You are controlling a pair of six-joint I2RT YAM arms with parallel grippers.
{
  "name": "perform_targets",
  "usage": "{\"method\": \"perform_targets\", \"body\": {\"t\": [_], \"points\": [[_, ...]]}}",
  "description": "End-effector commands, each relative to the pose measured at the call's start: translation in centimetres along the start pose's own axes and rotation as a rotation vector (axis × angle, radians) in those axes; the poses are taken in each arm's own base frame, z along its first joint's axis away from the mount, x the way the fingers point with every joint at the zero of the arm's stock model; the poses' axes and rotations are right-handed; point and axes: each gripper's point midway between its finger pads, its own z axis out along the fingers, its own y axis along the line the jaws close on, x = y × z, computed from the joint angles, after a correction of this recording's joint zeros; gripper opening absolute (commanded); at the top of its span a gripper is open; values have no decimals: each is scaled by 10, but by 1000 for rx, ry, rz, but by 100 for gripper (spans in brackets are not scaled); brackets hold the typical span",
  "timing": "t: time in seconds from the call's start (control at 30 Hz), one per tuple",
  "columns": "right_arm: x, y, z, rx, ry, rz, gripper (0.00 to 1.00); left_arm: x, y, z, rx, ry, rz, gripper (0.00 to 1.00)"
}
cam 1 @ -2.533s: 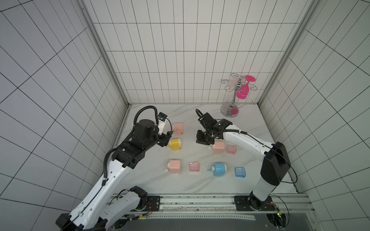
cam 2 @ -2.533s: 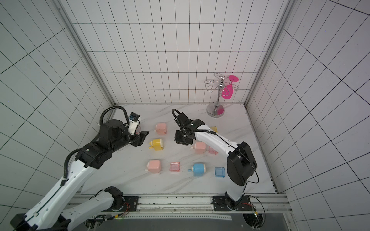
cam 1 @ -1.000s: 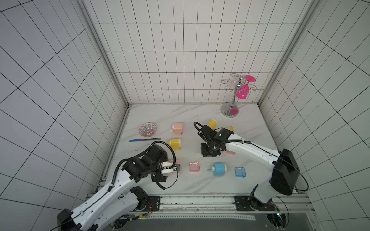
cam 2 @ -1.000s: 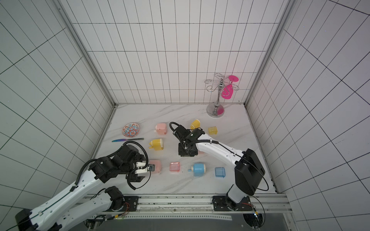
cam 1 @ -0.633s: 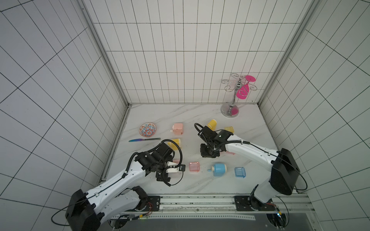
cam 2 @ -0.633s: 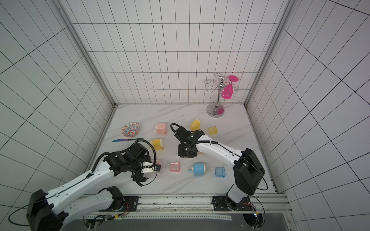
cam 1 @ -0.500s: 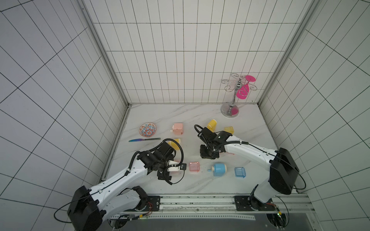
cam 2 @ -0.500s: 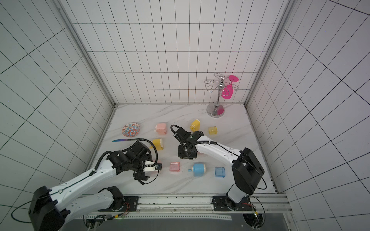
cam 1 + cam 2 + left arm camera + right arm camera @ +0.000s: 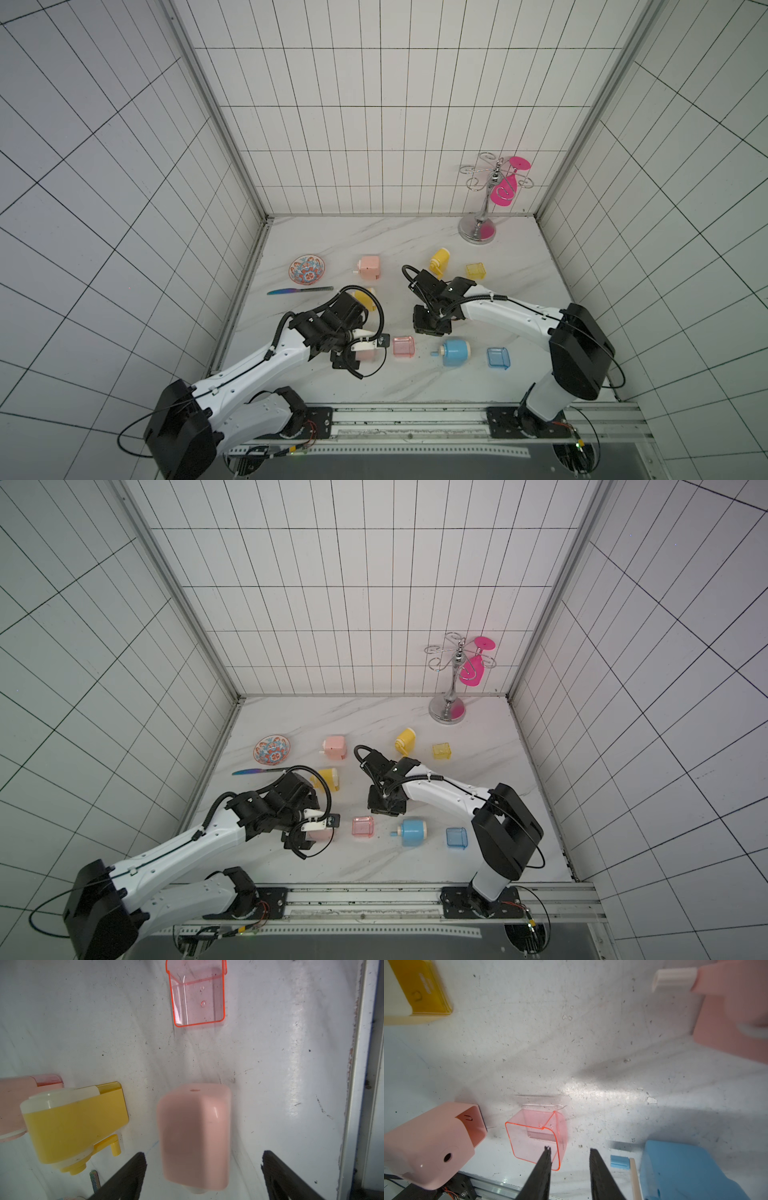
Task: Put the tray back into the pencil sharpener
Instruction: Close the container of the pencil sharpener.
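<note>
Pre-grasp, it seems: left fingers (image 9: 128, 1176) straddle the pink sharpener (image 9: 195, 1136), released; right fingers (image 9: 542, 1172), parted and empty, hover by the pink tray (image 9: 404, 346), lower centre in both top views. Next, each should close.

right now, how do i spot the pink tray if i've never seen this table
On the marble table, look along the row nearest the rail. The pink tray sits there between a pink sharpener and a blue sharpener. It is a clear open box, while both neighbours are opaque, and the other trays in view are the yellow tray and the blue tray.
</note>
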Motion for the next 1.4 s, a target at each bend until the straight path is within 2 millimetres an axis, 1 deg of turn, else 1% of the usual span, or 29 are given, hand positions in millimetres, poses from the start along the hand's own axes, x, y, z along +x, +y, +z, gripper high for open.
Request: {"method": "perform_targets", "body": {"t": [0.0,0.03,0.17,0.4,0.67,0.83,1.0,1.37], "points": [[10,-5,13,36,37,20,33,-12,10,-2,-26,-35,9,91],[7,0,16,20,27,18,33,-11,11,0,-27,-33,7,91],[12,0,26,28,45,15,32,-13,11,5,-17,-33,3,91],[18,2,37,40,64,6,31,-15,11,11,-2,-45,-3,90],[23,6,45,27,78,6,22,-15,9,13,-6,-57,-5,90],[24,6,45,23,76,6,22,-14,9,9,-25,-62,-2,90],[25,7,42,17,67,7,28,-13,8,6,-42,-74,-4,91],[22,16,25,-19,44,8,30,-12,8,3,-57,-78,-4,91]]}}
